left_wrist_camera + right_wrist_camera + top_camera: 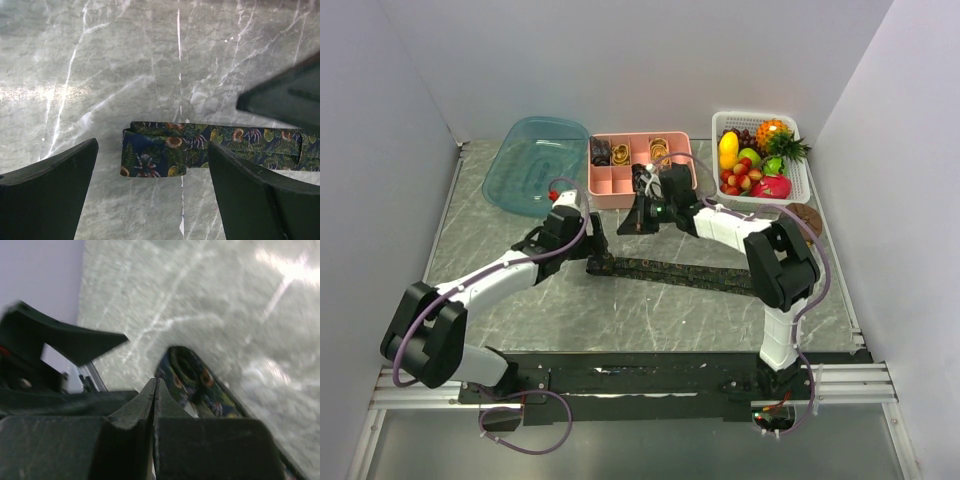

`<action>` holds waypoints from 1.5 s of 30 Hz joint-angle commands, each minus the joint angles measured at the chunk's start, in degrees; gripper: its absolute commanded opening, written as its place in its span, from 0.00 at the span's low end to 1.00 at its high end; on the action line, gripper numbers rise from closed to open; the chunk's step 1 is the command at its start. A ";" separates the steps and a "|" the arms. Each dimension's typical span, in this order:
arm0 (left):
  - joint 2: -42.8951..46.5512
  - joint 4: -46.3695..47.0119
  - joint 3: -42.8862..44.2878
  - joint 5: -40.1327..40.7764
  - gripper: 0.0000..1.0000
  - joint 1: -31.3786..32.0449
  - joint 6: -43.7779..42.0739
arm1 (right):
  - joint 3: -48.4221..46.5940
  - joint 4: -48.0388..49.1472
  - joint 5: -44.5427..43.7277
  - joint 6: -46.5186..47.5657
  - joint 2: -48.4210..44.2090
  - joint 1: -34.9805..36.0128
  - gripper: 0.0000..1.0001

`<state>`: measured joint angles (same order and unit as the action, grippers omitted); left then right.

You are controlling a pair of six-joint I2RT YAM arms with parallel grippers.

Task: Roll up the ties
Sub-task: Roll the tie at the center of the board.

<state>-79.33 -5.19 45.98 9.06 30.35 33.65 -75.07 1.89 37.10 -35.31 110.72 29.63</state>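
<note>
A navy tie (675,272) with a leaf-and-flower print lies flat across the middle of the table. Its left end (152,156) is folded over once. My left gripper (152,150) hangs open just above that folded end, one finger on each side of it, touching nothing. In the top view the left gripper (592,245) sits at the tie's left tip. My right gripper (638,222) hovers just behind the tie, close to the left one. Its jaws (156,382) are shut with nothing between them, and the tie's end (192,377) shows beyond them. Small rolled ties (610,153) sit in the pink tray.
A pink divided tray (620,187) stands at the back centre, right behind the right gripper. A clear blue tub (532,165) is at the back left. A white basket (798,170) of toy fruit stands at the back right, with a brown round mat (807,213) below it.
</note>
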 commanded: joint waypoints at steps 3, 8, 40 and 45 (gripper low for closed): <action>3.74 -0.52 0.61 -4.21 0.96 -4.14 0.98 | 0.37 -1.62 -5.19 2.61 -7.71 0.96 0.00; 4.01 0.09 -1.06 -11.51 0.96 -10.38 2.12 | -4.81 -9.78 -10.54 7.09 -6.13 3.50 0.00; -7.06 18.37 -11.87 -37.01 0.99 -22.79 8.89 | -10.80 -22.28 -28.14 14.57 2.66 13.97 0.00; -8.56 20.48 -12.23 -38.41 0.93 -22.70 8.89 | -9.93 -21.84 -27.52 14.31 2.22 14.23 0.00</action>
<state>-86.50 11.14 34.54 -26.98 7.64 42.33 -84.82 -20.67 10.07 -21.34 113.95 43.22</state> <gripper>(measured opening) 0.960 0.006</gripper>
